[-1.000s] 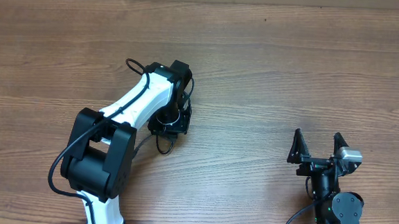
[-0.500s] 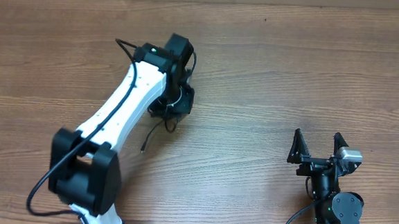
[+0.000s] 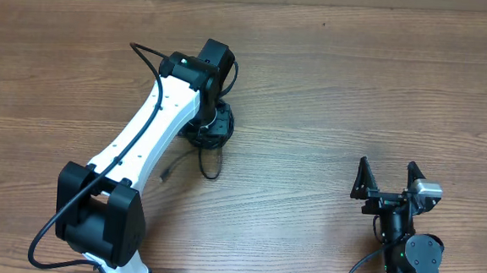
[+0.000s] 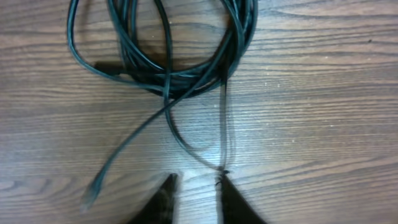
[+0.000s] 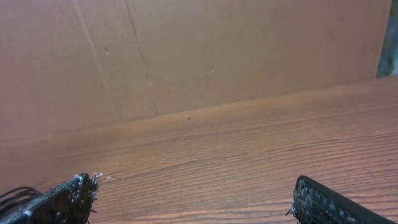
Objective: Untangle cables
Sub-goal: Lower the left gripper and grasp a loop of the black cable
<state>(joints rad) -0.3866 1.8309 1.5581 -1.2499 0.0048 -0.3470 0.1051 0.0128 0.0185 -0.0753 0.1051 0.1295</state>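
Observation:
The cables (image 4: 163,76) lie as a bundle of thin black loops on the wood, at the top of the left wrist view. One loose end with a plug (image 4: 93,190) trails down to the left. My left gripper (image 4: 196,182) hovers just below the bundle with its jaws a little apart and bare wood between them. One strand (image 4: 225,124) runs down to the tip of the right finger (image 4: 231,199). From overhead, the cables (image 3: 211,163) show as a small loop under the left wrist. My right gripper (image 3: 387,176) rests wide open near the front right, far from the cables.
The left arm (image 3: 146,131) stretches diagonally across the table's left half. A thick black cord (image 3: 147,53) arcs off its wrist. A brown cardboard wall (image 5: 186,56) stands along the far edge of the wooden table (image 3: 356,93).
The left arm has reached farther from the front edge. Its jaws have gone from shut to slightly apart, and the cable loop and plug end now lie loose below the wrist.

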